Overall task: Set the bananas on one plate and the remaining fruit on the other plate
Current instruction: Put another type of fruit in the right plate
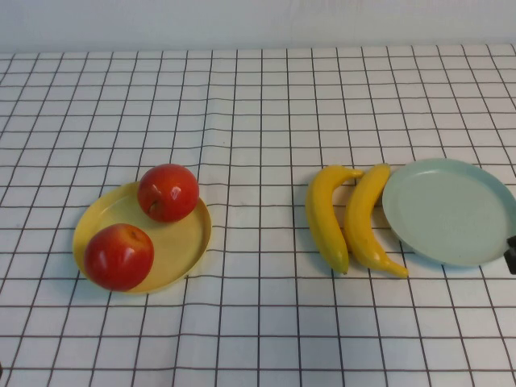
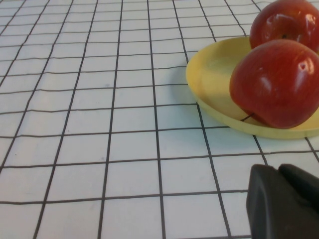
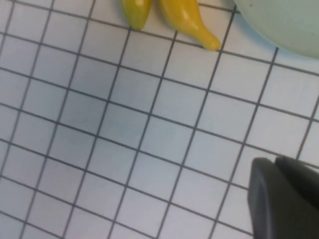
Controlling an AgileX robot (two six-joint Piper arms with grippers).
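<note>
Two red apples (image 1: 168, 192) (image 1: 118, 256) sit on the pale yellow plate (image 1: 181, 234) at the left. Two yellow bananas (image 1: 324, 218) (image 1: 367, 218) lie side by side on the cloth, just left of the bare pale blue-green plate (image 1: 451, 210). My left gripper (image 2: 278, 168) is shut and empty, low over the cloth, short of the yellow plate (image 2: 214, 69) and the nearer apple (image 2: 276, 82). My right gripper (image 3: 275, 160) is shut and empty, near the table's front right; the banana tips (image 3: 192, 22) and the blue-green plate's rim (image 3: 289, 25) lie beyond it. Only its edge (image 1: 510, 254) shows in the high view.
A white cloth with a black grid (image 1: 258, 105) covers the whole table. A pale wall runs along the far edge. Nothing else stands on the cloth.
</note>
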